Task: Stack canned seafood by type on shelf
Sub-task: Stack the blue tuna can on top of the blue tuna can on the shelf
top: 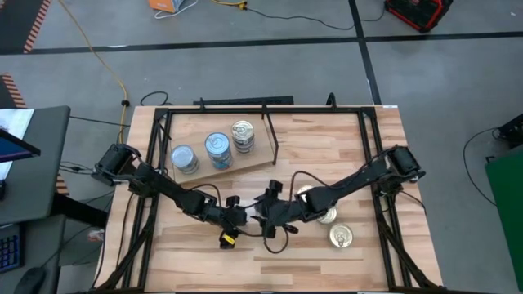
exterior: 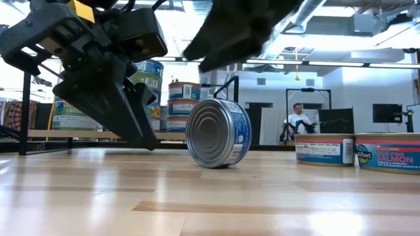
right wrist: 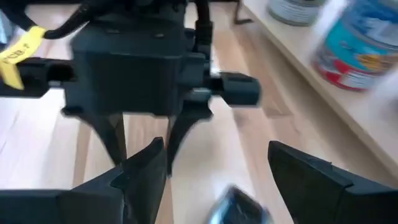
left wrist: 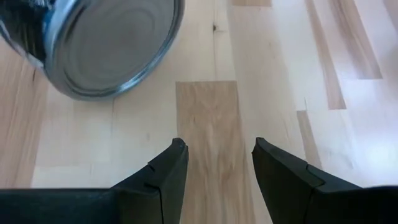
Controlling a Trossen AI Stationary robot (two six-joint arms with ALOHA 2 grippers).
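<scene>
One silver-lidded, blue-labelled tin stands on its rim on the tabletop; it also shows in the left wrist view and blurred in the right wrist view. My left gripper is open, its fingertips low over the table just left of that tin and apart from it. My right gripper is open and hangs above the tin, clear of it. The plywood shelf at the far left carries three stacks of tins.
Three more tins lie flat on the table to the right; one is near the front, the others partly under my right arm. A black rod stands at the shelf's right edge. A person sits in the room beyond.
</scene>
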